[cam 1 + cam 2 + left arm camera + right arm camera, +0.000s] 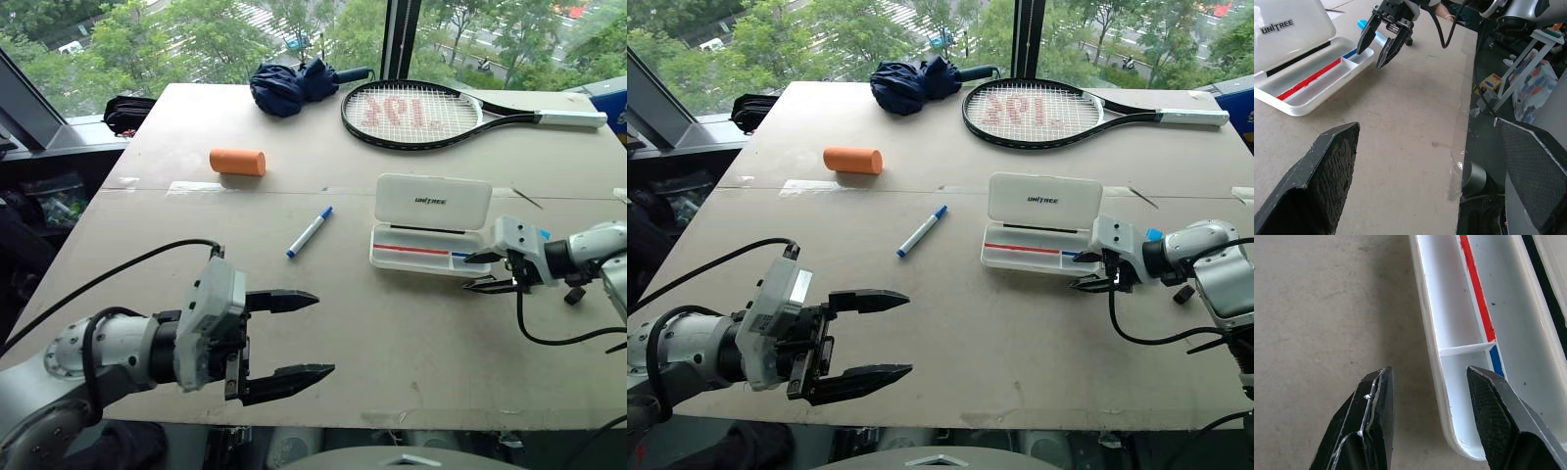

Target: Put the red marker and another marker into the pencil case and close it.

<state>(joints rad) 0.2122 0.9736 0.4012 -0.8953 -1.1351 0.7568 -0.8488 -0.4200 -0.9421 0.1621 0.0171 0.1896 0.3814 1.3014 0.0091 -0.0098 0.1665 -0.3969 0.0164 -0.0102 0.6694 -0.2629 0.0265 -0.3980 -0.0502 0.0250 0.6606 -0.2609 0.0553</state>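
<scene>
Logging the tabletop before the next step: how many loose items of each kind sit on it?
Markers: 1, the blue-capped marker
Pencil cases: 1, the pencil case, open
Tennis rackets: 1
Orange cylinders: 1
Folded umbrellas: 1
Partly hidden blue items: at least 1, behind the right arm
Total: at least 6

white pencil case [431, 217] with red-and-blue strip, blue-capped white marker [310, 232], orange cylinder [237, 162]
</scene>
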